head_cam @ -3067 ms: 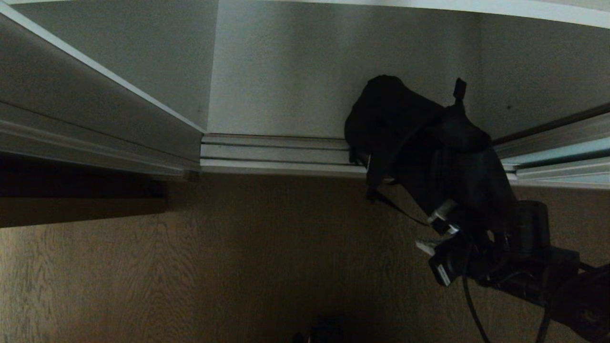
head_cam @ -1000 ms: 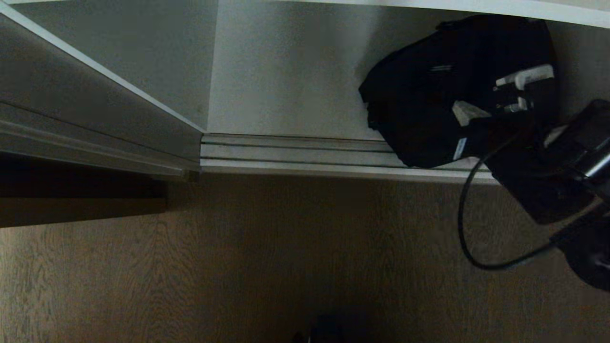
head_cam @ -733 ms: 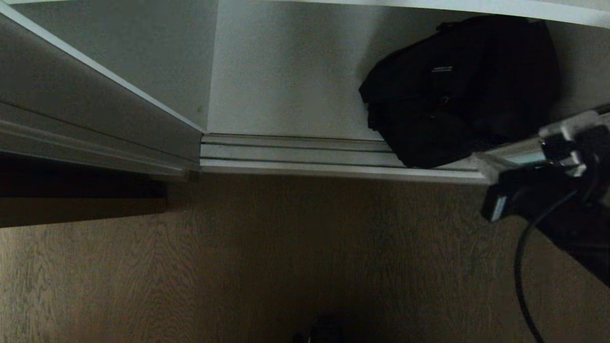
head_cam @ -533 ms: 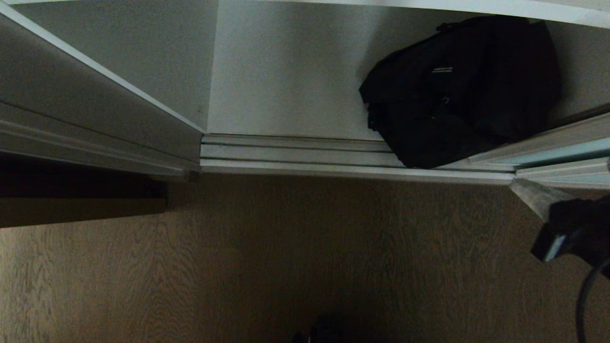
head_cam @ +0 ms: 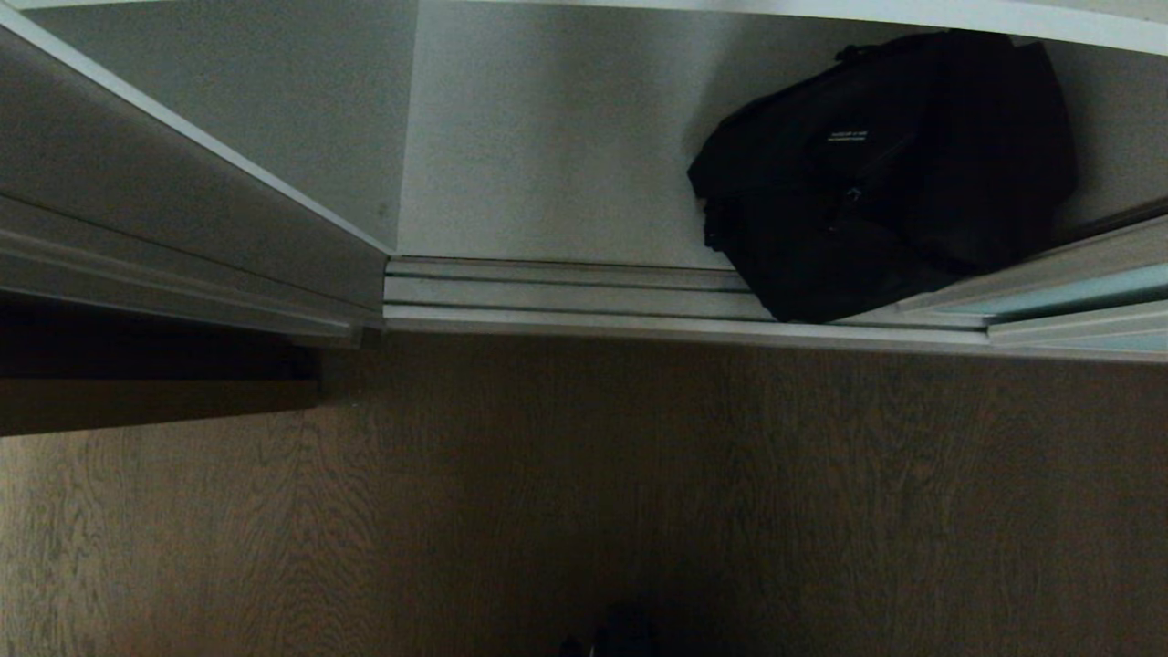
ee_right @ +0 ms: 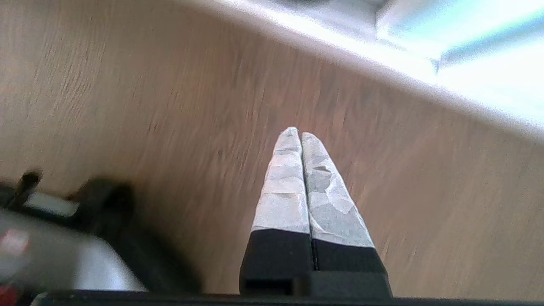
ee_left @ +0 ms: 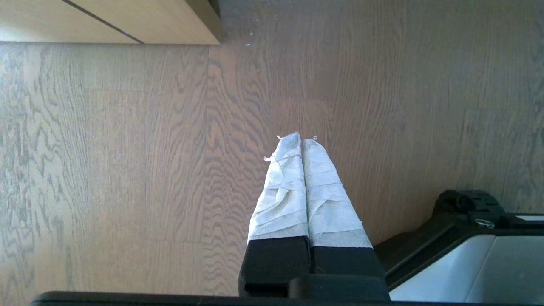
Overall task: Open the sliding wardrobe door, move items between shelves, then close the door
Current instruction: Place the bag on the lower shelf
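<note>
I've got the bag (head_cam: 881, 173) sitting on the shelf (head_cam: 547, 182), toward its right end near the front edge. The door (head_cam: 1068, 297) lies just right of it, running off rightward along the track, so my right gripper (ee_right: 301, 134) is nearer (pinched closed, empty, over the floor (ee_right: 148, 106)). The left gripper (ee_left: 302, 138) hangs closed and empty.

One black bag (head_cam: 881, 173), two grippers (ee_left: 301, 138) (ee_right: 296, 132)

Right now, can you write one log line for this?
black bag: on bottom shelf | sliding door: open | right tool: shut, empty, over floor | left tool: shut, parked
</note>
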You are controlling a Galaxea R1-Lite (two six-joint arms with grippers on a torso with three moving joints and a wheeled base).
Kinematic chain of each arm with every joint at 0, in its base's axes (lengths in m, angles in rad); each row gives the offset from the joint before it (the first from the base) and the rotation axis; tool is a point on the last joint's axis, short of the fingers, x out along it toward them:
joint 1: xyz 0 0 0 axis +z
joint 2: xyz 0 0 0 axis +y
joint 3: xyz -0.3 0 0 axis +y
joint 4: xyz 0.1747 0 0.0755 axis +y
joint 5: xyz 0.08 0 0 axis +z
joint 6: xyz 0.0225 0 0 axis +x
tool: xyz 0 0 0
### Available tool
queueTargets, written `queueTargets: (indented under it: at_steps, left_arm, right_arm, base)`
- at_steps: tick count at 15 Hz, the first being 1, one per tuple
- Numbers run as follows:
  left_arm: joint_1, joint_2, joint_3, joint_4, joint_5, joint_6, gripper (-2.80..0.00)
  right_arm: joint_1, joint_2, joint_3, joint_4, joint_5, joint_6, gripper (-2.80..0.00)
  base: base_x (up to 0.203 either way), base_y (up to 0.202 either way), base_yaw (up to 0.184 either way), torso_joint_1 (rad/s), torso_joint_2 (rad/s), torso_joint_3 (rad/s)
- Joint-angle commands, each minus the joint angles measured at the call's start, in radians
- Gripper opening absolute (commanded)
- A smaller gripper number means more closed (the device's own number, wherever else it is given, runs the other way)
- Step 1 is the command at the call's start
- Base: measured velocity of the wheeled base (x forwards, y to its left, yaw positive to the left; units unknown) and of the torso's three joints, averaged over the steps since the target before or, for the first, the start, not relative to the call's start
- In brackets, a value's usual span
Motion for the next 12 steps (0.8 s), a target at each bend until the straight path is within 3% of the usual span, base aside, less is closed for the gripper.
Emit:
queueTargets:
  at_steps: [1, 2, 3, 4, 8, 10, 12]
  left_arm:
    - [0.000, 0.000, 0.000, 0.000, 0.000, 0.001, -2.80]
    - [0.000, 0.001, 0.000, 0.000, 0.000, 0.000, -2.80]
    - [0.000, 0.001, 0.000, 0.000, 0.000, -0.001, -2.80]
    - [0.000, 0.000, 0.000, 0.000, 0.000, -0.001, -2.80]
    - [0.000, 0.000, 0.000, 0.000, 0.000, -0.001, -2.80]
    - [0.000, 0.000, 0.000, 0.000, 0.000, -0.001, -2.80]
    - [0.000, 0.000, 0.000, 0.000, 0.000, -0.001, -2.80]
  right_arm:
    - [-0.035, -0.205, 0.066, 0.094, -0.001, 0.097, -2.80]
    - [-0.046, -0.204, 0.076, 0.104, -0.012, 0.182, -2.80]
    - [-0.083, -0.203, 0.068, 0.127, -0.006, 0.201, -2.80]
    - [-0.142, -0.211, 0.063, 0.152, 0.023, 0.202, -2.80]
    - [-0.201, -0.438, 0.126, 0.204, 0.132, 0.169, -2.80]
    - [-0.203, -0.490, 0.223, 0.134, 0.118, 0.147, -2.80]
    - [-0.204, -0.481, 0.244, 0.187, 0.043, 0.221, -2.80]
  base:
    - [0.000, 0.000, 0.000, 0.000, 0.00, 0.000]
    - [0.000, 0.000, 0.000, 0.000, 0.00, 0.000]
    - [0.000, 0.000, 0.000, 0.000, 0.00, 0.000]
    - [0.000, 0.000, 0.000, 0.000, 0.00, 0.000]
    - [0.000, 0.000, 0.000, 0.000, 0.00, 0.000]
    - [0.000, 0.000, 0.000, 0.000, 0.00, 0.000]
    - [0.000, 0.000, 0.000, 0.000, 0.00, 0.000]
